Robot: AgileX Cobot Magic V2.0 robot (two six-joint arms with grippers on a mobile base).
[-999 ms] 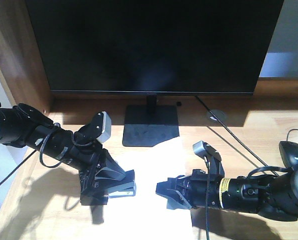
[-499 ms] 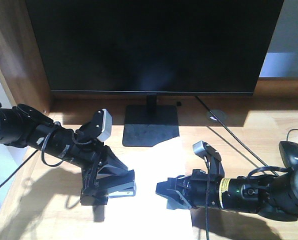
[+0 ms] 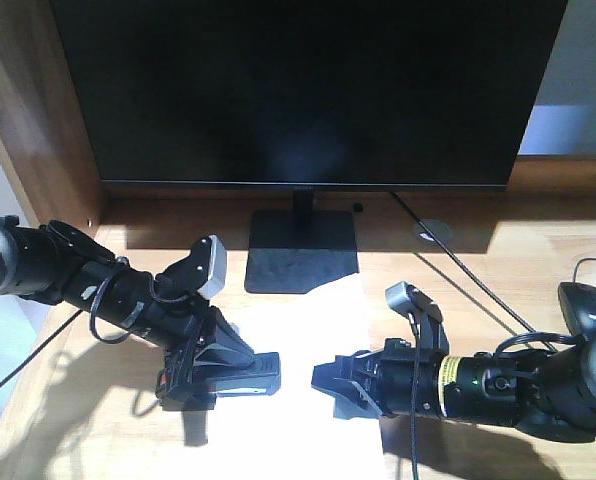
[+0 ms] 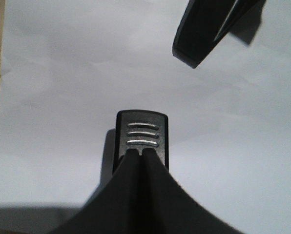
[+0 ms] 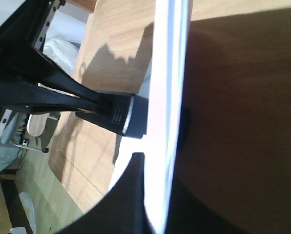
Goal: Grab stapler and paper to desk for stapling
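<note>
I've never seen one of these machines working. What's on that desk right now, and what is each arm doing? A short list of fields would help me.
Surface: wooden desk
Background: dark monitor on its stand
Paper: white sheet held up off the desk between the arms
Left gripper: closed on a black stapler, held over the paper
Right gripper: at the paper's right side, edge between its fingers
Also present: computer mouse at far right

Two matte-black jointed arms w/ looped black cables.
Silver-grey camera block [image 3: 209, 266] on left wrist; yellow label band [image 3: 447, 376] on right forearm.
</note>
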